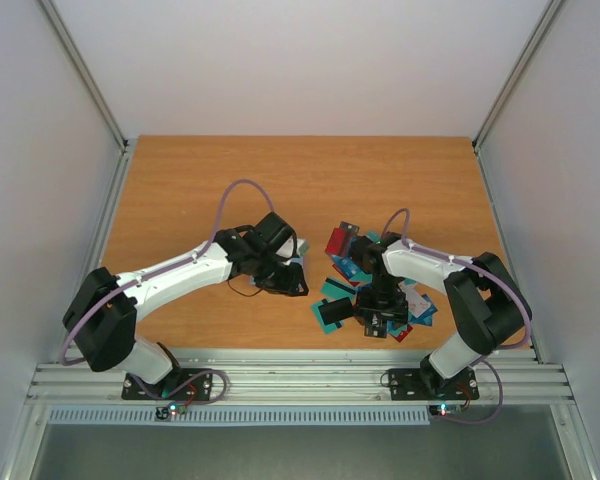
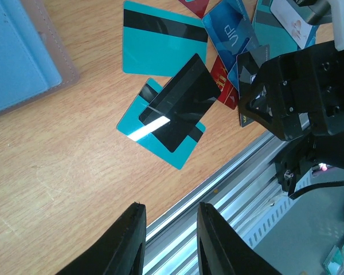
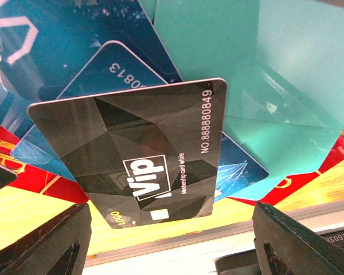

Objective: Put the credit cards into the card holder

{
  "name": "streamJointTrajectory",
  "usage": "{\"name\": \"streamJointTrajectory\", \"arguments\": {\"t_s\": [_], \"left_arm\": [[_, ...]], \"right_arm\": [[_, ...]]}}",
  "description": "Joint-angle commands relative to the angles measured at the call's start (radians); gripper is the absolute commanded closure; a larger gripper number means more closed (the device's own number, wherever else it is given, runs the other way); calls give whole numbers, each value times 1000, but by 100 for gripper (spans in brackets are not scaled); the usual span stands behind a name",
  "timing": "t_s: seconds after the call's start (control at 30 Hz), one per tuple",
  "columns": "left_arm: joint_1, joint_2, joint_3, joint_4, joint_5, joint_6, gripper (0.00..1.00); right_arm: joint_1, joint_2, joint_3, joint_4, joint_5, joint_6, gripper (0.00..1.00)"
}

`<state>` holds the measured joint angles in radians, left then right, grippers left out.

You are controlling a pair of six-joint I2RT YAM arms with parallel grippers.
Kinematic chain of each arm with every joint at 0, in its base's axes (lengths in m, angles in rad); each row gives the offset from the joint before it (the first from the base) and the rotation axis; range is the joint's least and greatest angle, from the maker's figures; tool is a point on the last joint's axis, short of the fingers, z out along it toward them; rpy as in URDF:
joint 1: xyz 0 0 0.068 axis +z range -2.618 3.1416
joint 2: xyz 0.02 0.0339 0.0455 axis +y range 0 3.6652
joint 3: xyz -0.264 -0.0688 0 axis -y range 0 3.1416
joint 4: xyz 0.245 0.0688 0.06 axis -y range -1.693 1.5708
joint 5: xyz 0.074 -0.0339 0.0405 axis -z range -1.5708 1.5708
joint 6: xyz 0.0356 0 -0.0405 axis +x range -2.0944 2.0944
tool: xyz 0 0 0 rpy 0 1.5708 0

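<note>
Right hand [image 3: 171, 229] spread wide over glossy black VIP card [image 3: 137, 166] atop coloured credit-card heap [image 1: 370, 280] | blue-tan flat card holder [image 2: 17, 63] at heap's 9 o'clock, beside slightly parted, empty left hand [image 2: 166, 229] | best: centre, pinch one card.

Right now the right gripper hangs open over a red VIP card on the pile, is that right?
Not quite. The VIP card under the open right gripper is black, not red; the right wrist view shows it lying on the pile.
</note>
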<state>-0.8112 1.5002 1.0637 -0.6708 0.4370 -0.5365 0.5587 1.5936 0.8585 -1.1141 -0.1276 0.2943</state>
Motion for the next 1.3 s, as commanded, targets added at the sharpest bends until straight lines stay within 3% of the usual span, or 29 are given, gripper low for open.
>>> {"name": "streamJointTrajectory", "arguments": {"t_s": [0.0,0.4,0.7,1.03,1.27], "left_arm": [[1,15,38,-19,-1,32,73],[1,65,88,-60,18,75,73],[1,88,100,-85,34,94,73],[1,108,114,-91,48,108,73],[1,99,117,-96,38,112,73]], "right_arm": [[8,-25,-3,7,30,4,22],[8,9,-87,144,-42,37,26],[9,29,-179,258,-78,79,35],[10,-4,-208,252,-35,111,49],[18,-46,-167,218,-55,86,51]]}}
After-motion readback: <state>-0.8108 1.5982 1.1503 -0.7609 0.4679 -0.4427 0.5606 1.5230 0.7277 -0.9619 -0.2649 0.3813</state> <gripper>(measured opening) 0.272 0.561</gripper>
